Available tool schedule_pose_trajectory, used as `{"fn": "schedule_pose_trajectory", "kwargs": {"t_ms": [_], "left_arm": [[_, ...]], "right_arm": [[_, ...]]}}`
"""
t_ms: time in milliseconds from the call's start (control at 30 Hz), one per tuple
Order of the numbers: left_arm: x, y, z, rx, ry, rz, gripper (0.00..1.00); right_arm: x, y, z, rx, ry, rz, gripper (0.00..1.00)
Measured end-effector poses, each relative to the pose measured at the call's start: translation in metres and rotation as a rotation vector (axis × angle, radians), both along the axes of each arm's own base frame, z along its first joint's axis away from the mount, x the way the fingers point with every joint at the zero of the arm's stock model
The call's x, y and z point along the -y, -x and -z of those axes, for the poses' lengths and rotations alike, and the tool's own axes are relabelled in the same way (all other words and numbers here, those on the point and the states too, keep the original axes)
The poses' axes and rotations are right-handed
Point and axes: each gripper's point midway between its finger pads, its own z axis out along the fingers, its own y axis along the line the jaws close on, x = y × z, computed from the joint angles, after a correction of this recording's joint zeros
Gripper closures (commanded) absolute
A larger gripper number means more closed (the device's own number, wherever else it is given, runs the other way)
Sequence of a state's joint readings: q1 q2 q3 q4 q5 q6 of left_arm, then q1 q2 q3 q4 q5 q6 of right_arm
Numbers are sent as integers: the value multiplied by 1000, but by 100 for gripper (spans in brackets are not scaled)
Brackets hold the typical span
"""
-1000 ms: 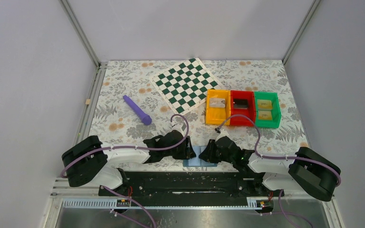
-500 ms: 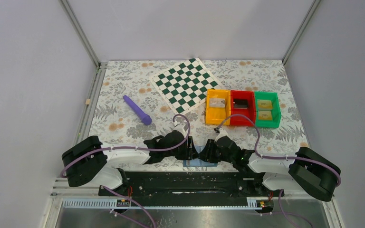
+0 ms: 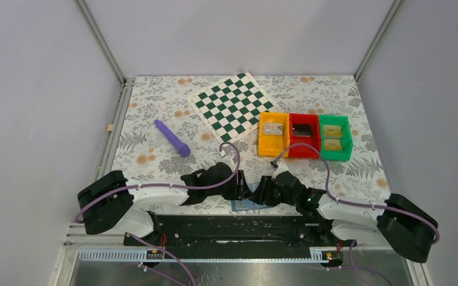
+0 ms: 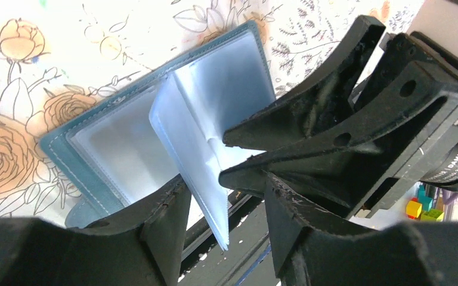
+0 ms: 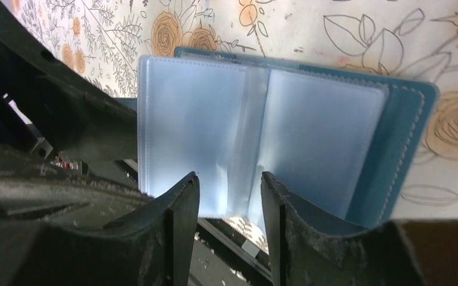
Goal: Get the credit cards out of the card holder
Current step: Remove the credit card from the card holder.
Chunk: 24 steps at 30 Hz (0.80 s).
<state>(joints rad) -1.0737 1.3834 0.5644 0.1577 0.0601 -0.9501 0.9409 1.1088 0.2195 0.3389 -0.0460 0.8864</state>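
The card holder [image 3: 245,205] lies open at the table's near edge, a blue wallet [image 4: 65,152] with pale clear sleeves [image 5: 316,137]. One sleeve leaf [image 4: 191,161] stands up between the fingers of my left gripper [image 4: 223,217], which is open. My right gripper [image 5: 229,205] is open too, with the sleeves' middle fold between its fingers. The two grippers [image 3: 244,189] [image 3: 262,192] meet tip to tip over the wallet. I see no card in the sleeves. Two yellow-gold credit cards [image 3: 333,130] lie in the green bin [image 3: 347,140].
An orange bin [image 3: 262,138] holds a greyish card and a red bin [image 3: 315,136] a dark one, at the right middle. A green-white chequered board [image 3: 232,106] lies at the back. A purple stick [image 3: 172,137] lies at the left. The table's front rail is just under the wallet.
My right gripper has opened wider, and both grippers are still close together over the wallet.
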Motion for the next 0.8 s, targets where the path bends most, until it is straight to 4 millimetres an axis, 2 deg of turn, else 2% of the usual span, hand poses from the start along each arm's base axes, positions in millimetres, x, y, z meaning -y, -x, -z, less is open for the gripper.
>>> {"fn": "schedule_pose_trajectory", "kwargs": {"t_ms": [333,500,633,800], "left_arm": [[18,-9,-21,28,48,4,53],[24,-12,-15,21,33,12,53],[33,-16,-13,16,20,21,53],[45,-20,-8,1,9,34,53]], "right_arm": [[29,-4,-27,79,10,96,54],[43,-6,-32,102,24,139,59],[47,-7,-45,151,-10,147,65],[41,-5,-63,214,-103,116,67]]}}
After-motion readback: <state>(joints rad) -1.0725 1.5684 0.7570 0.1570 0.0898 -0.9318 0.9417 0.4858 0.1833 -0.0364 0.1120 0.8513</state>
